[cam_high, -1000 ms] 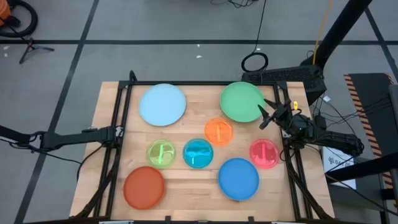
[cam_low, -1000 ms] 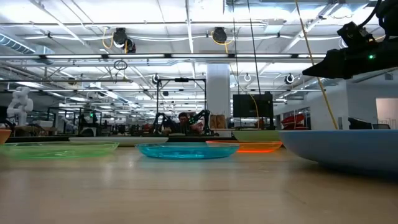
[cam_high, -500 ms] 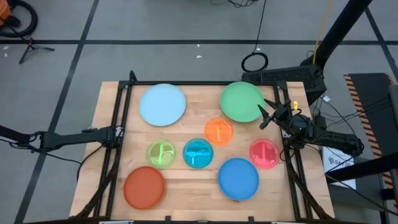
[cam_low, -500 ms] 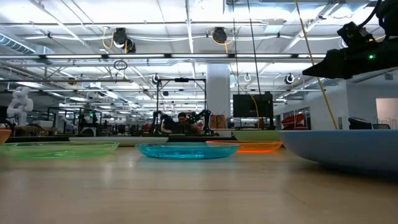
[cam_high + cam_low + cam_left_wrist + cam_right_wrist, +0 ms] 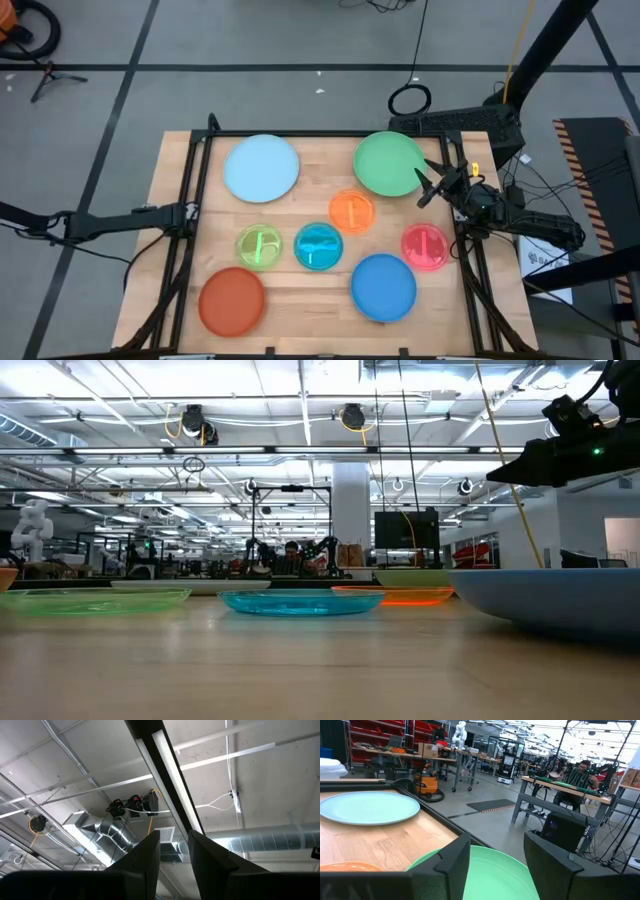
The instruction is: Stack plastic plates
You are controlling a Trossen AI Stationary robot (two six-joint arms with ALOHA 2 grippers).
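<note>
Wooden table (image 5: 300, 290), right pincer (image 5: 432, 183) spread empty over green plate (image 5: 385, 163); left pincer (image 5: 174, 851) part-open, empty.

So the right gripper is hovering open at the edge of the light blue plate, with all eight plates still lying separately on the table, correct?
Not quite. The right gripper is open at the edge of the green plate, not the light blue plate, which lies across the table from it. The high view shows this. The rest holds: all eight plates lie separately on the table.
</note>
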